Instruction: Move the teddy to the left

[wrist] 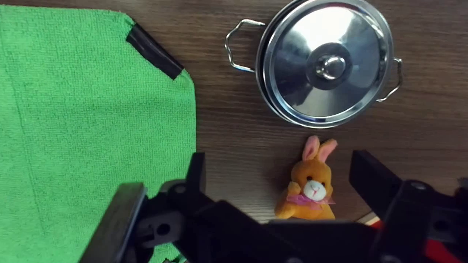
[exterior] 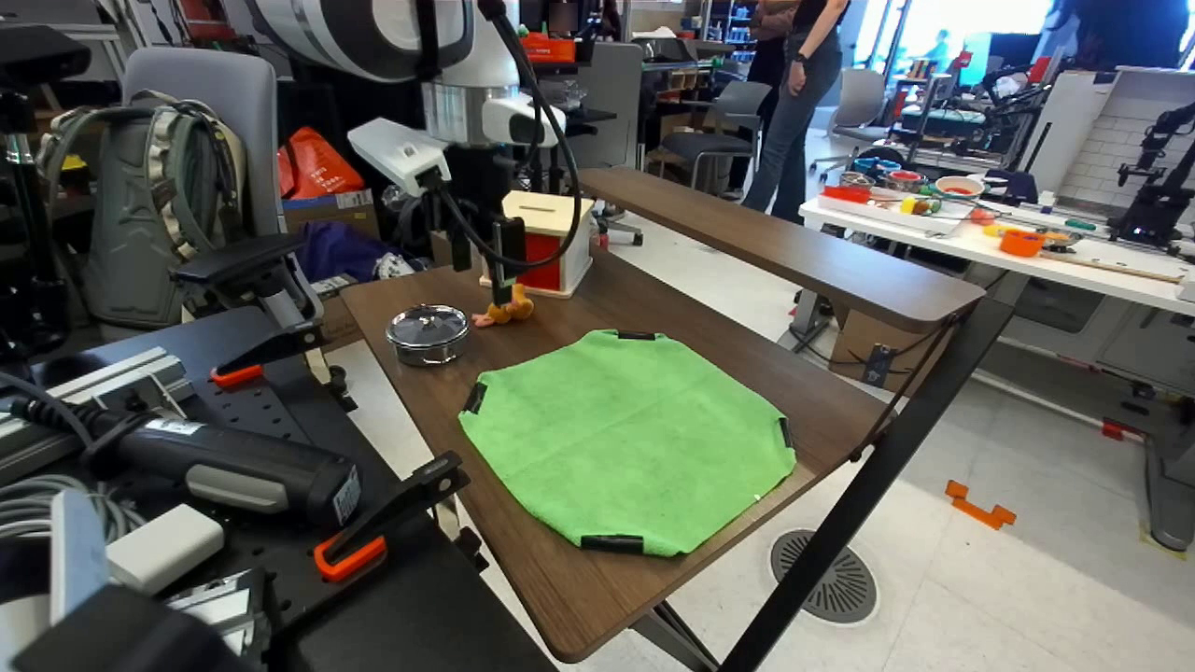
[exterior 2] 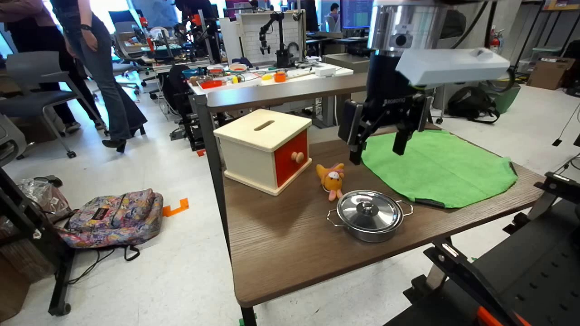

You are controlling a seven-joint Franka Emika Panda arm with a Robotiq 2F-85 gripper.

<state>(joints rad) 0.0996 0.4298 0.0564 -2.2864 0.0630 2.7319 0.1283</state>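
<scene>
The teddy is a small orange-brown plush rabbit with pink ears, a white muzzle and a pink bow. It lies on the brown table in both exterior views (exterior: 515,306) (exterior 2: 333,181). In the wrist view the teddy (wrist: 310,179) lies between the spread fingers, nearer the right finger, its lower body hidden behind the gripper. My gripper (wrist: 279,160) is open and empty. In both exterior views the gripper (exterior: 484,275) (exterior 2: 377,153) hangs above the table. In an exterior view it appears to the cloth side of the teddy, apart from it.
A lidded silver pot (exterior: 428,334) (exterior 2: 369,215) (wrist: 329,69) stands close to the teddy's ears. A wooden box with a red front (exterior: 553,217) (exterior 2: 258,149) stands on the teddy's other side. A green cloth (exterior: 635,439) (exterior 2: 444,167) (wrist: 91,109) is taped to the table.
</scene>
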